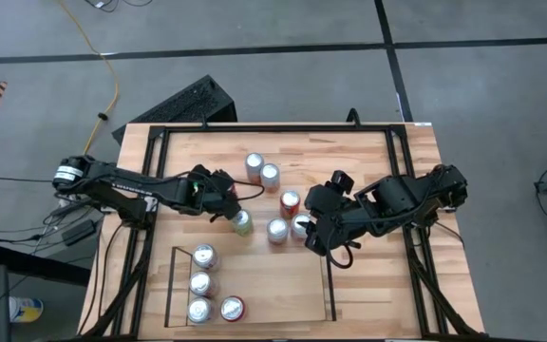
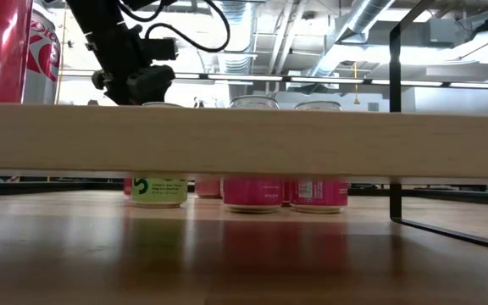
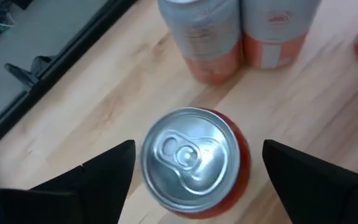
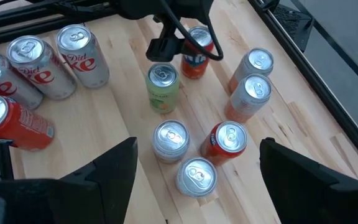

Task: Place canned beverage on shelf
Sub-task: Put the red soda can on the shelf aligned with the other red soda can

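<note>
An orange can (image 3: 194,165) with a silver top stands upright on the wooden table, between the fingers of my left gripper (image 3: 197,155). That gripper is open, one finger on each side of the can with a gap showing on both. In the right wrist view the same can (image 4: 196,61) stands under my left gripper (image 4: 166,34), beside a green can (image 4: 162,88). The shelf (image 1: 254,285) lies at the table's near side and holds several cans (image 1: 200,282) along its left end. My right gripper (image 1: 317,236) hovers open above the middle cans, with nothing between its fingers.
Two grey-and-orange cans (image 1: 262,171) stand just beyond the left gripper. A red can (image 1: 290,201) and two silver ones (image 1: 277,230) stand under the right arm. A black metal frame (image 1: 150,190) rings the tabletop. The shelf's right part (image 1: 283,285) is bare wood.
</note>
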`<act>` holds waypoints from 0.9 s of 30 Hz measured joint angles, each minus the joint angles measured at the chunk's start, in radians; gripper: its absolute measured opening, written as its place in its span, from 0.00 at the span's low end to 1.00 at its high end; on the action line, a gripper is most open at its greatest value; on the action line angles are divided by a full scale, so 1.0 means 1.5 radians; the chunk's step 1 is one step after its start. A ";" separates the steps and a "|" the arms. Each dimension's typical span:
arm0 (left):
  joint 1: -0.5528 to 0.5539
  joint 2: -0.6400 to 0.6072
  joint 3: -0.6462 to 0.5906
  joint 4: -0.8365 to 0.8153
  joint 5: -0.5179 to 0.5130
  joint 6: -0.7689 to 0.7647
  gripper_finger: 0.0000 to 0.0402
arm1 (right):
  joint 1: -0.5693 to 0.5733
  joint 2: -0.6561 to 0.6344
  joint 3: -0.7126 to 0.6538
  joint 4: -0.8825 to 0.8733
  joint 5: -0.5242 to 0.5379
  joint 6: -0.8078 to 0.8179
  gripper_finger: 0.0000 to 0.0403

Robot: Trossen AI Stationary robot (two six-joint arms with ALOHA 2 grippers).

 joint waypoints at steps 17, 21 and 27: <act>0.066 -0.272 -0.043 0.086 0.258 0.445 0.84 | 0.000 0.000 0.000 0.002 0.000 0.003 0.77; 0.132 -0.310 -0.094 0.103 0.343 0.467 0.84 | 0.000 0.000 0.000 0.003 0.000 0.003 0.77; 0.158 -0.281 -0.110 0.121 0.388 0.504 0.84 | -0.004 0.000 0.000 0.003 0.000 0.003 0.77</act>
